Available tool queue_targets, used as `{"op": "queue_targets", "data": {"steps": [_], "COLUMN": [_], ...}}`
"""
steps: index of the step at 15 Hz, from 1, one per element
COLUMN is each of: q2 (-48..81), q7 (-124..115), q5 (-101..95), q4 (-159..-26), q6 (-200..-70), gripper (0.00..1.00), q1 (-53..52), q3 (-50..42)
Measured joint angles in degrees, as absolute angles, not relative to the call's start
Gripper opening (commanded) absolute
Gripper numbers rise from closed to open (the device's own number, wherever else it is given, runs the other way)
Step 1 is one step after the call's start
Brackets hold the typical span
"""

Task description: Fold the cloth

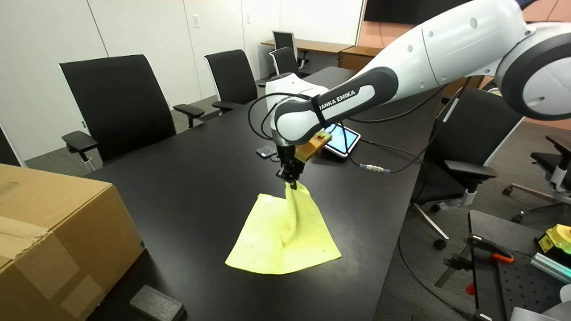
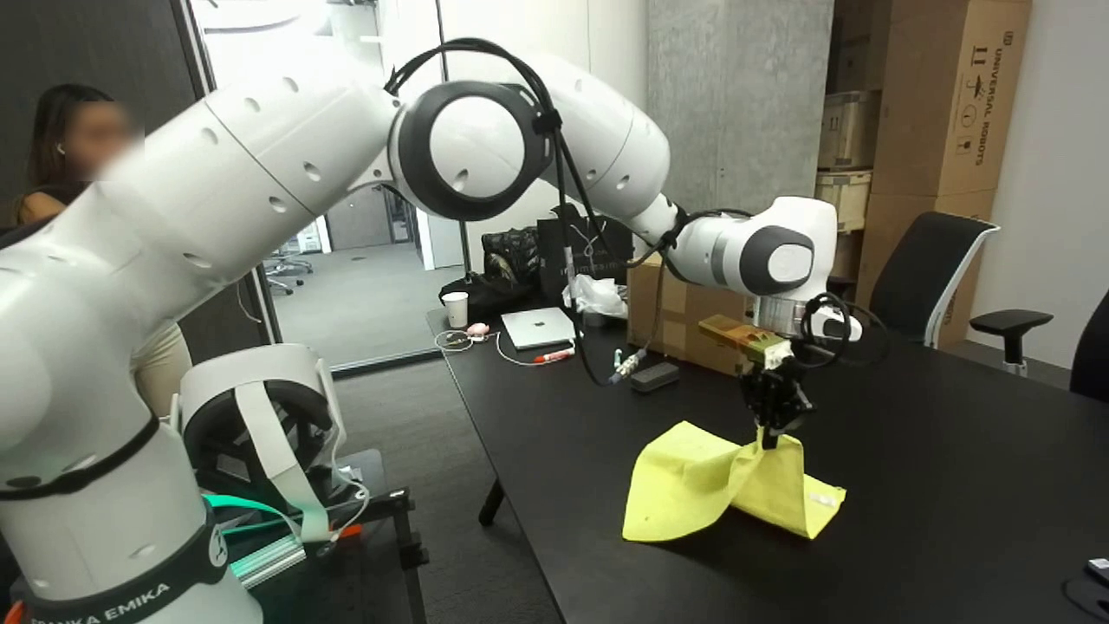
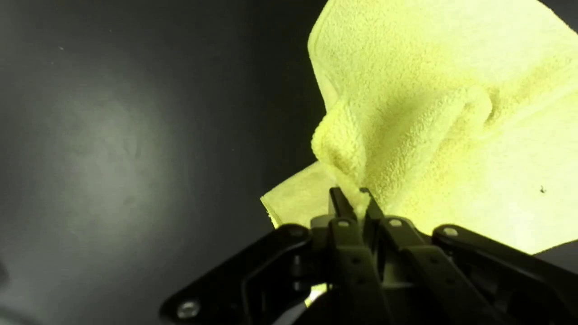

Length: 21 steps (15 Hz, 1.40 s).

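Yellow cloth [image 1: 312, 236] held up at its top, with the fold itself not yet laid

The cloth is on the dark table [image 1: 192, 214], well apart from the cardboard box [image 1: 102, 236], its lower part spread out and its upper part drawn up into a peak at the gripper [image 3: 350, 198], whose fingers [image 3: 339, 201] are pinched around a gathered bit of fabric; whether that is a corner or a stretch of edge is hard to make out. In an exterior view some of the cloth, with a white patch [image 2: 823, 500], shows beyond the grip, yet no half appears to lie flat over another. I judge this early: grasp made, lift begun, while carrying the held part across, laying it down, letting go and flattening are left to do
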State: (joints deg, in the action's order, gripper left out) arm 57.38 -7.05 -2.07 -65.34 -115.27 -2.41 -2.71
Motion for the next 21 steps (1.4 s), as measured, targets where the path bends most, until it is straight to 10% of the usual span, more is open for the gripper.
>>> {"op": "queue_targets", "data": {"steps": [12,13,21], "q2": [74.1,75.0,77.9], "q7": [-25.7,-28.1,-36.3], "q5": [-2.1,-2.1,-4.6], "q4": [-42.5,-41.4,-37.2], "q6": [-117.8,-118.6,-121.3], "gripper": [0.10,0.34,0.79], "q1": [-5.6,-6.1,-9.3], "q3": [-5.3,-5.7,-10.9]}}
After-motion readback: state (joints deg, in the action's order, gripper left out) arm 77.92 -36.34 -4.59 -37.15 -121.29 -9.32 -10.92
